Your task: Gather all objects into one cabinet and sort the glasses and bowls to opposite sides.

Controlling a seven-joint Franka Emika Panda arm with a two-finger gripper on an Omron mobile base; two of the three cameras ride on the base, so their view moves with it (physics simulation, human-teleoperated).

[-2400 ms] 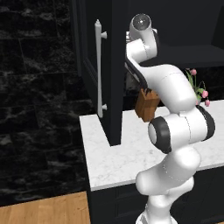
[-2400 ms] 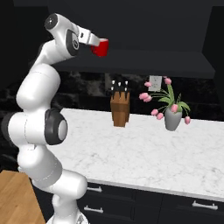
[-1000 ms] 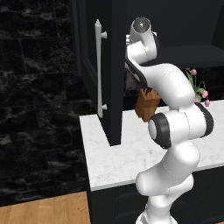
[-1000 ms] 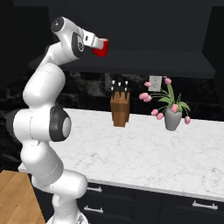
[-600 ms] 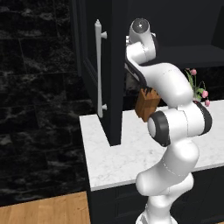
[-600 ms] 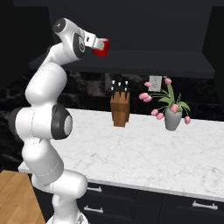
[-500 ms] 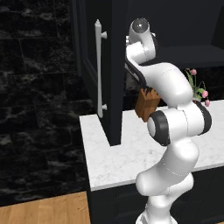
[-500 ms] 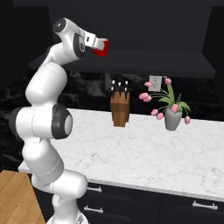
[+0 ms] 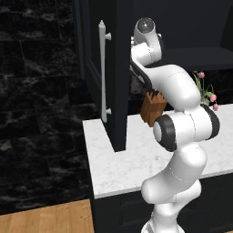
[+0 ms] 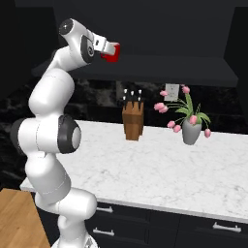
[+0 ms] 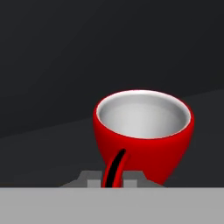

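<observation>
Gripper: your gripper [image 10: 107, 50] is raised high at the front of the wall cabinet [image 9: 119, 68], and it is pinched on the red cup [image 10: 112, 52]. In the hand view the pale grey fingertips grip the handle of the cup, with the jaws drawn nearly together.
Red cup: you see it upright in the hand view [image 11: 143, 133], mouth up, pale grey inside, glossy red outside. In the right base view it sits at the tip of the hand, level with the dark underside of the upper cabinets.
Cup support: you cannot tell from these views whether the cup rests on the dark shelf or hangs just above it.
Wall cabinet: you see its tall black door [image 9: 93, 73] standing open toward the camera in the left base view, with the long silver bar handle [image 9: 103, 73] upright on it.
Arm: your arm [image 9: 179, 132] rises from the base and reaches up into the cabinet opening beside the open door.
Counter: the white marble counter [image 10: 160, 174] below carries a wooden knife block [image 10: 132, 121] and, well to its right, a grey vase of pink flowers [image 10: 190, 123].
Lower front: black drawers with short silver pulls [image 10: 226, 227] run beneath the counter.
</observation>
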